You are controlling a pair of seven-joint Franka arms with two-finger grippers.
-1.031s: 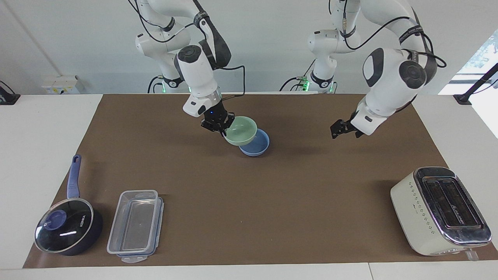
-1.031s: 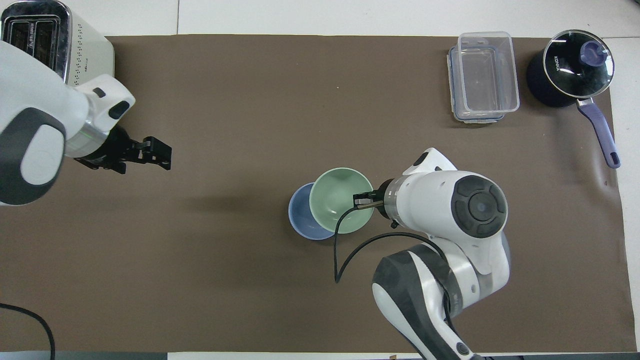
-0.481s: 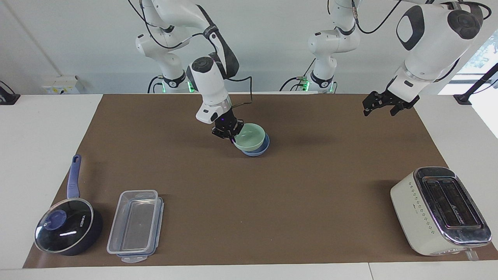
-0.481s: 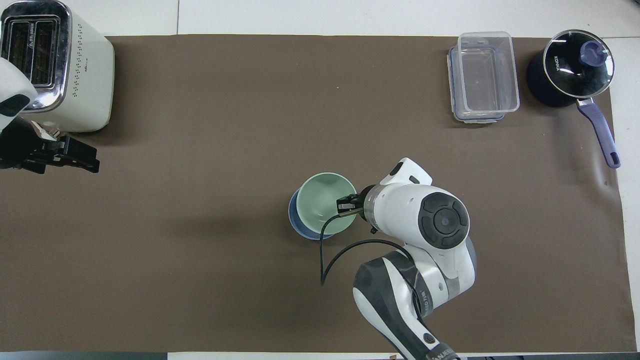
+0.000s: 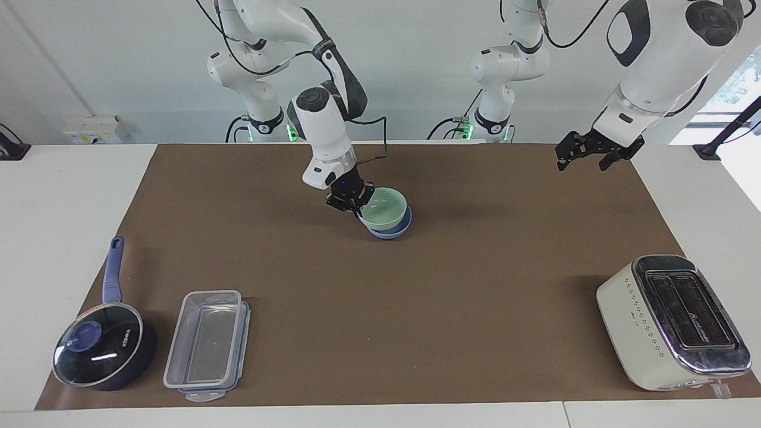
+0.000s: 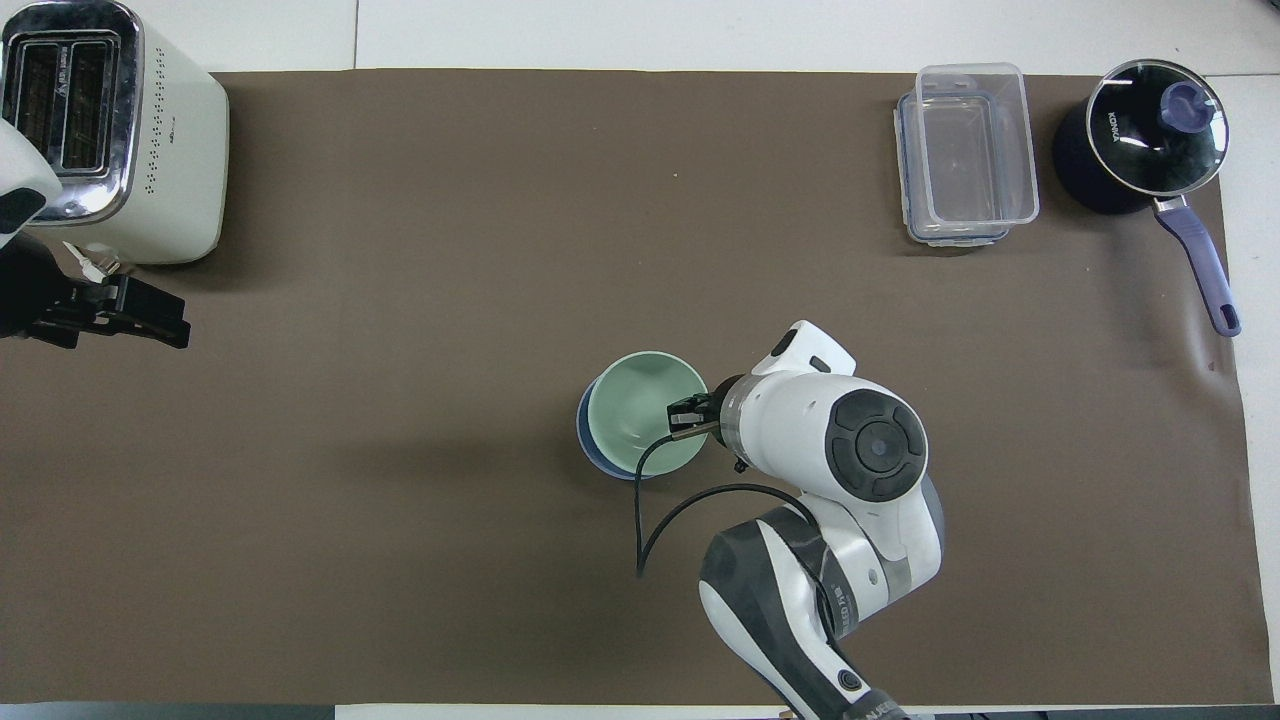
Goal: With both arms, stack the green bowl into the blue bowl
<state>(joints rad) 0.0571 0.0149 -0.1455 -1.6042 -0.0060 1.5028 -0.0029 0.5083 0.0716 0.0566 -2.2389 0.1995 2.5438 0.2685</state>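
Note:
The green bowl (image 5: 386,209) is held just over the blue bowl (image 5: 390,232) near the middle of the brown mat, on the side nearer the robots. Only a sliver of the blue bowl shows under it in the overhead view (image 6: 584,443). My right gripper (image 5: 356,210) is shut on the green bowl's (image 6: 638,408) rim at the edge toward the right arm's end; it also shows in the overhead view (image 6: 686,415). My left gripper (image 5: 584,160) is open and empty, raised over the mat's edge at the left arm's end, next to the toaster in the overhead view (image 6: 172,325).
A white toaster (image 5: 672,321) stands far from the robots at the left arm's end. A clear plastic container (image 5: 205,345) and a dark blue lidded saucepan (image 5: 101,351) stand far from the robots at the right arm's end.
My right gripper has lowered the green bowl from beside and above the blue bowl down to just over it. My left arm has lifted and swung out toward its own end of the table.

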